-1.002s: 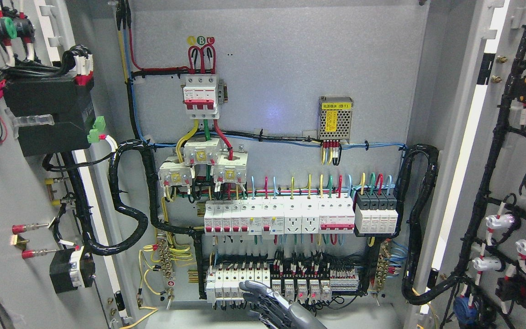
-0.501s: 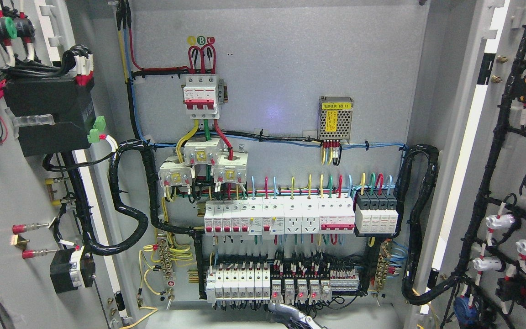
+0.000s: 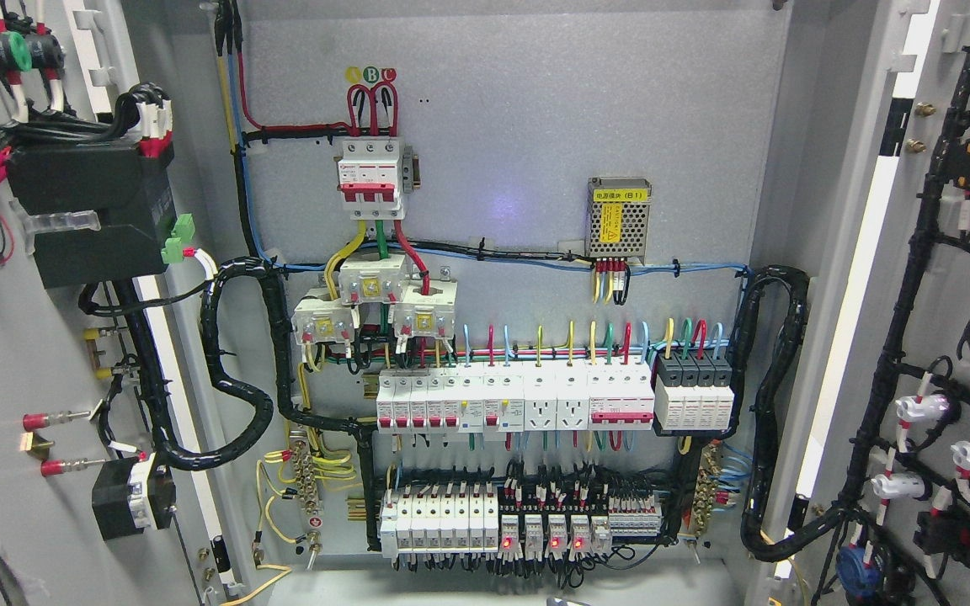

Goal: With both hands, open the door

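Head view: both cabinet doors, left door [image 3: 22,337] and right door [image 3: 948,337], stand swung wide, flanking the wired panel [image 3: 519,252]; no robot hand shows, so its state cannot be told.

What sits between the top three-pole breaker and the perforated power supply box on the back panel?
Bare grey back panel in the head view: nothing is mounted between the three-pole breaker and the power supply box. Cable runs pass below that stretch.

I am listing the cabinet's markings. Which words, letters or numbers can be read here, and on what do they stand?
"A", "B", "C": round coloured markers above the top breaker.
Yellow label on the perforated metal box: Chinese characters ending in "(B1)", too blurred to be sure.
Print on breakers and relays: too small to read.
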### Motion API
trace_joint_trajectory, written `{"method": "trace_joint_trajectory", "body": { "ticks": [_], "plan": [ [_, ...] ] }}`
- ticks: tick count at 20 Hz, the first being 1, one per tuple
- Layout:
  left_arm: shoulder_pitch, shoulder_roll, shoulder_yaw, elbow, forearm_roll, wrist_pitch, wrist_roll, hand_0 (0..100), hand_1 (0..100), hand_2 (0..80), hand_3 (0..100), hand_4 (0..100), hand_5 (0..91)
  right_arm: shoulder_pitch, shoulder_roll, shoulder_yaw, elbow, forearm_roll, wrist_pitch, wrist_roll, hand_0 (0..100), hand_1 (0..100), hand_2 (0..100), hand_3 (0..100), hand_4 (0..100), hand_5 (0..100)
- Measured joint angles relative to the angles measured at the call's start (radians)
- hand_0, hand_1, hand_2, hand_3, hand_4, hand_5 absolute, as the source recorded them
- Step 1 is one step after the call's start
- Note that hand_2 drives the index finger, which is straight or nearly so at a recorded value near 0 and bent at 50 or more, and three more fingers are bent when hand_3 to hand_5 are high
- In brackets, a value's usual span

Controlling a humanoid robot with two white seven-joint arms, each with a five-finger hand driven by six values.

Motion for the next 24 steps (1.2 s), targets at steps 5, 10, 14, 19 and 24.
{"method": "trace_joint_trajectory", "body": {
  "ticks": [5, 10, 14, 19, 24],
  "plan": [
    [-0.02, 0.005, 0.031, -0.05, 0.023, -0.008, 0.0, 0, 0, 0.0, 0, 0, 0.0, 0.078, -0.005, -0.052, -0.019, 0.003, -0.081, 0.005, 19, 0, 0, 0, 0, 0],
    [-0.07, -0.007, 0.065, -0.086, 0.034, -0.019, 0.0, 0, 0, 0.0, 0, 0, 0.0, 0.127, -0.001, -0.108, -0.032, 0.0, -0.145, -0.005, 19, 0, 0, 0, 0, 0],
    [-0.104, -0.017, 0.084, -0.11, 0.039, -0.068, 0.0, 0, 0, 0.0, 0, 0, 0.0, 0.161, 0.01, -0.149, -0.038, -0.001, -0.22, -0.01, 19, 0, 0, 0, 0, 0],
    [-0.139, -0.031, 0.1, -0.131, 0.042, -0.096, 0.0, 0, 0, 0.0, 0, 0, 0.0, 0.191, 0.021, -0.184, -0.045, -0.003, -0.315, -0.011, 19, 0, 0, 0, 0, 0],
    [-0.176, -0.049, 0.111, -0.147, 0.042, -0.11, 0.0, 0, 0, 0.0, 0, 0, 0.0, 0.205, 0.027, -0.216, -0.049, -0.023, -0.349, -0.013, 19, 0, 0, 0, 0, 0]
  ]
}}
